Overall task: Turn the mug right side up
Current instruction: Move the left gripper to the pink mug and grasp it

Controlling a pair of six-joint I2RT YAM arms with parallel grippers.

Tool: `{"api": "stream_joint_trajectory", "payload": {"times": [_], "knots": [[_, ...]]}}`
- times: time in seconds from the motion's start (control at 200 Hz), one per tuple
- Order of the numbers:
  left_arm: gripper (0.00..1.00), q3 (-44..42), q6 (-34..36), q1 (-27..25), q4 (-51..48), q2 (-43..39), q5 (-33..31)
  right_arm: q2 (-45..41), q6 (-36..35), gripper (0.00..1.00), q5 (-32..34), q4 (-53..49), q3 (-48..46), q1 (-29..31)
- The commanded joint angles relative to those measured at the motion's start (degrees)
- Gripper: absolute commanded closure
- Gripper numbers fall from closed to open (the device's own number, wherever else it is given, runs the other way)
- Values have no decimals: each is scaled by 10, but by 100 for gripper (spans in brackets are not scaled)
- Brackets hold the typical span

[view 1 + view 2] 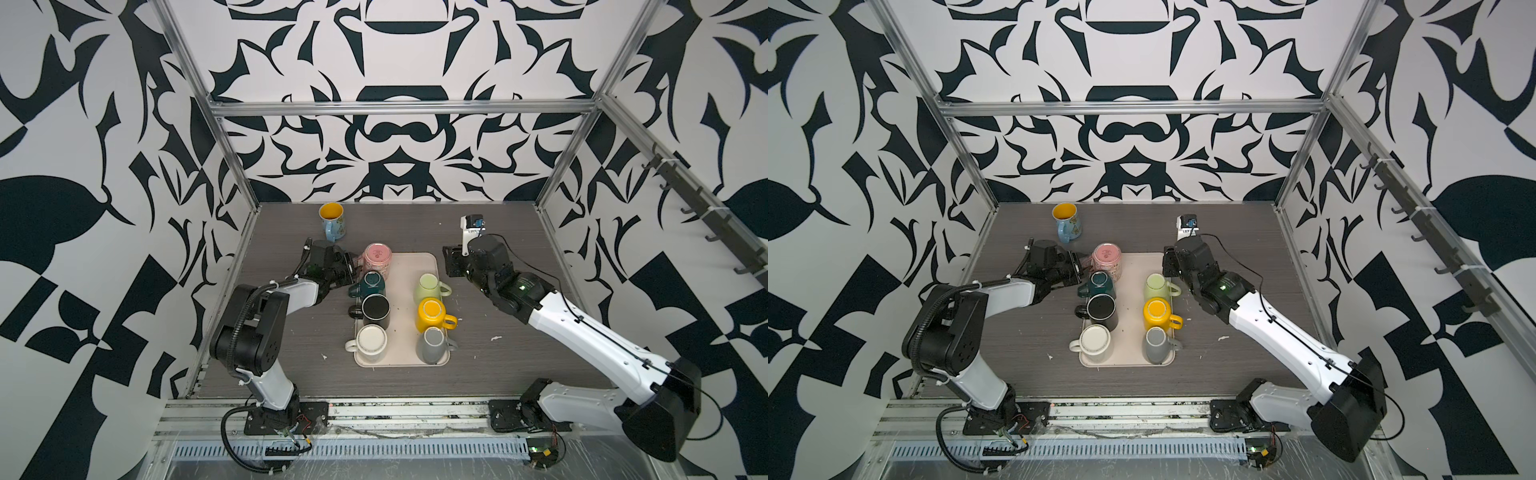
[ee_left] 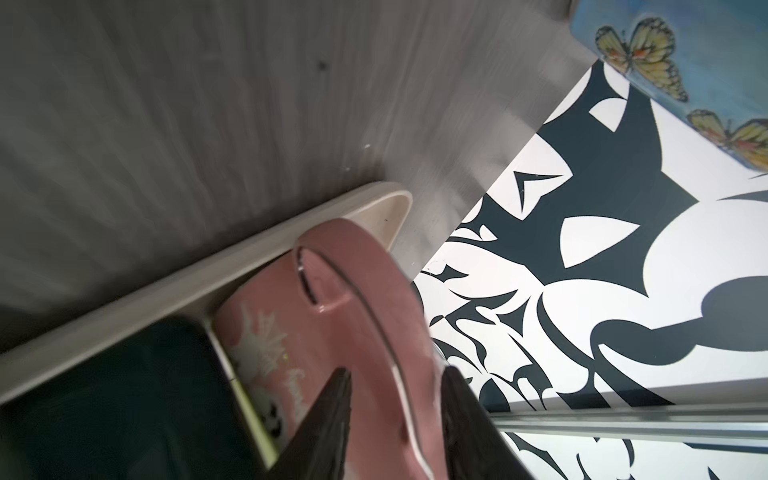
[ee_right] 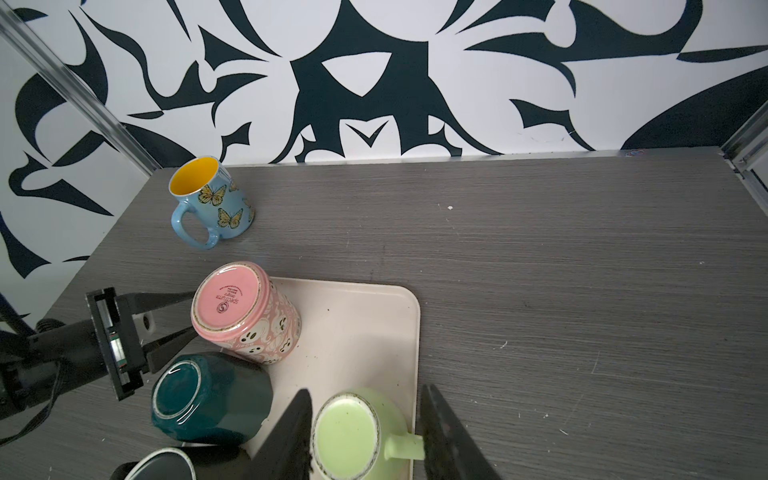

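A pink mug [image 1: 377, 259] [image 1: 1108, 259] with white ghost figures stands upside down on the far left corner of the beige tray [image 1: 415, 266]. Its base [image 3: 226, 301] faces up. My left gripper [image 1: 354, 265] [image 2: 397, 372] reaches in from the left and is closing, still part open, around the mug's handle [image 2: 357, 291], which lies in the gap between the two black fingers. In the right wrist view the left gripper [image 3: 183, 316] touches the mug's side. My right gripper [image 1: 449, 261] [image 3: 365, 390] hangs open above an upside-down light green mug [image 3: 349, 432], holding nothing.
A blue butterfly mug [image 1: 332, 222] stands upright at the back left of the table. On the tray, upside down, stand teal [image 1: 372, 282], black [image 1: 376, 309], white [image 1: 371, 340], yellow [image 1: 432, 313] and grey [image 1: 432, 343] mugs. The teal mug sits close beside the pink one.
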Motion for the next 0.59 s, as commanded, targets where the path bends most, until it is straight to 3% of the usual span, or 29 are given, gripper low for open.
{"api": "stream_joint_trajectory", "payload": {"times": [0.0,0.59], "knots": [[61,17,-47,-1,20,21,7,2,-3,54,11,3,25,2],[67,43,-47,-1,47,69,22,31,-6,54,8,4,40,2]]}}
